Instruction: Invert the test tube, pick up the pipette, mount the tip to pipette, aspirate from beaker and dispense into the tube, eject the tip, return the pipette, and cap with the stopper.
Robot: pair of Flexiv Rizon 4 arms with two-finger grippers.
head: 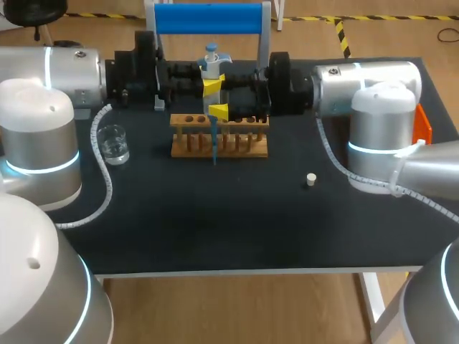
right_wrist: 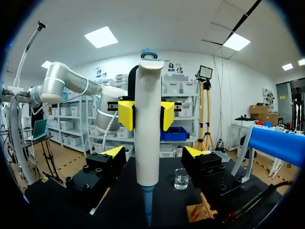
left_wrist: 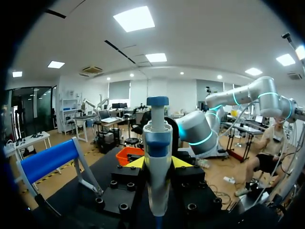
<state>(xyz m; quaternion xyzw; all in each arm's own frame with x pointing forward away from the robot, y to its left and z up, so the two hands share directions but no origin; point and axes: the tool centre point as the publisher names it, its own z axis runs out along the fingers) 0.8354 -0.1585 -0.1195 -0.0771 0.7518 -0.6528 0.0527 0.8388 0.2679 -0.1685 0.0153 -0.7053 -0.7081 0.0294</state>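
Note:
A white pipette [head: 211, 66] with a blue tip stands upright above the wooden tube rack [head: 219, 136]. My left gripper [head: 213, 86] is shut on its body; in the left wrist view the yellow tips press both sides of the pipette [left_wrist: 157, 162]. In the right wrist view my right gripper [right_wrist: 153, 152] stands open, one finger on each side of the pipette [right_wrist: 147, 143] with gaps, just below my left gripper [right_wrist: 147, 114]. The glass beaker [head: 113, 143] is left of the rack. A small white stopper [head: 310, 179] lies to the right. I cannot make out the test tube.
The blue-barred pipette stand [head: 208, 18] rises behind both grippers at the table's back edge. An orange box [head: 423, 122] sits at the far right behind my right arm. White cables trail along the table beside each arm.

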